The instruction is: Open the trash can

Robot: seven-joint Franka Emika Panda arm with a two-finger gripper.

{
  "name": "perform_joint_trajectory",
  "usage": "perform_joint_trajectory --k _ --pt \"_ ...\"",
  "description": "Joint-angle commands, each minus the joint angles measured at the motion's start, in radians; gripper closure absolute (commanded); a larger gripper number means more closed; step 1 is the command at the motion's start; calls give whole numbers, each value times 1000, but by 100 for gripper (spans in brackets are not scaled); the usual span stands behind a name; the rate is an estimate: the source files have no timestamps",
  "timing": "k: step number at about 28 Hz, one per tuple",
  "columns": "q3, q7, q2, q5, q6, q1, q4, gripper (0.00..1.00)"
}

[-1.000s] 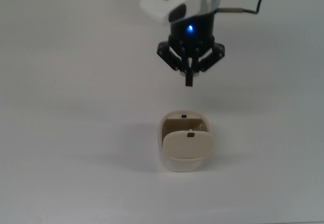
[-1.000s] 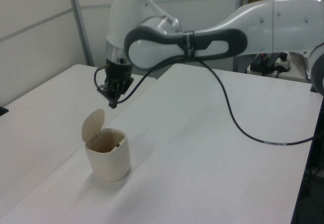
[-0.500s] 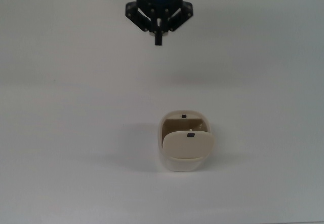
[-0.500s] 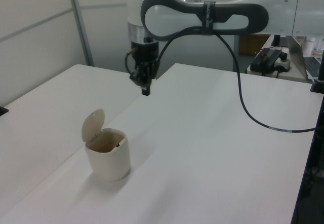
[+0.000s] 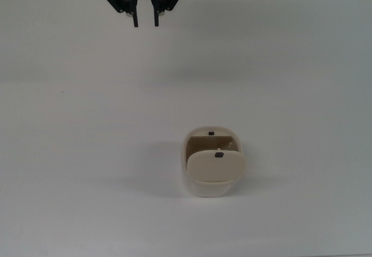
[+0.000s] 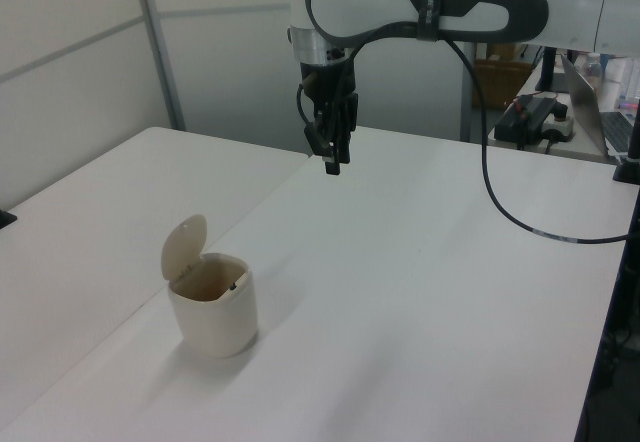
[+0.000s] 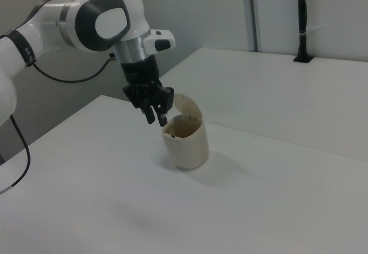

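Trash can (image 5: pixel 211 172) standing on the white bench (image 5: pixel 70 152), lid (image 6: pixel 184 247) flipped up.
Its opening shows a tan inside; well beyond it, near the top view's upper edge, the end effector (image 5: pixel 145 20) hangs above the bench, fingers narrowly parted, empty.

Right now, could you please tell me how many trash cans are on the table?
1. The trash can stands on the white table with its lid up, away from the claw.
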Motion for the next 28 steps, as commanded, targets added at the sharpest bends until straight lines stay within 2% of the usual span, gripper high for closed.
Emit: perform_joint_trajectory --k 1,15,17,21,22,26,28 --pt "-15 -23 -28 7 -11 1 -31 0" --pt "-18 -23 -31 9 3 1 -31 0" --pt "-18 -23 -54 9 0 -1 -38 0" --pt "-19 -23 -110 15 6 -16 -100 0" --pt "-18 -25 -155 16 24 -19 -148 0" --pt "-19 -19 -251 22 130 -21 -284 0" --pt "-18 -5 -267 23 153 -19 -313 0"
